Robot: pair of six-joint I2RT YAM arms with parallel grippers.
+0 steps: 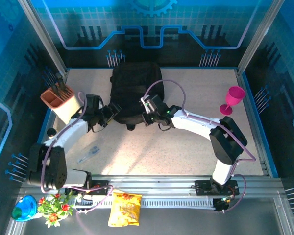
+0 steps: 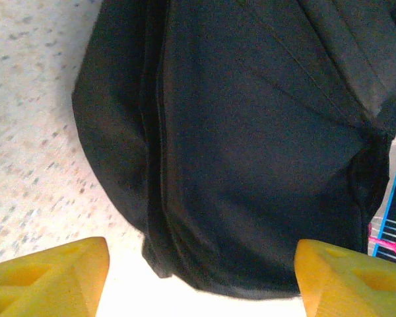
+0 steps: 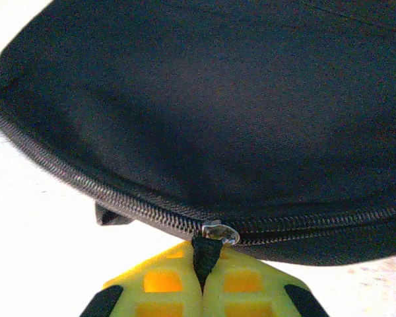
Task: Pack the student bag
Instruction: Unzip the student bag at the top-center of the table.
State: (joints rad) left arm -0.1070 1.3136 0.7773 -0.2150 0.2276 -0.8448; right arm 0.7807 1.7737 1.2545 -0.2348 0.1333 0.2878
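The student bag (image 1: pixel 134 93) lies at back centre of the desk (image 1: pixel 186 152), both pincers at its near side.
The left pincer (image 1: pixel 109 116) is by its near-left corner. The right pincer (image 1: pixel 146 119) meets its near edge, with the zipper pull (image 3: pixel 201 256) between its fingers. A holder (image 1: pixel 59 100) stands to the left, a goblet (image 1: pixel 233 98) far right, and a pen (image 1: pixel 88 154) lies near-left.

Speckled table (image 1: pixel 186 152) carries student bag (image 1: pixel 135 90); pink goblet (image 1: pixel 232 98); pen holder (image 1: pixel 63 105).

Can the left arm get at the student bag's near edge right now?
Probably yes: the left gripper stands open at the edge of the student bag, nothing between. The right gripper, shut on the zipper pull, sits further along.
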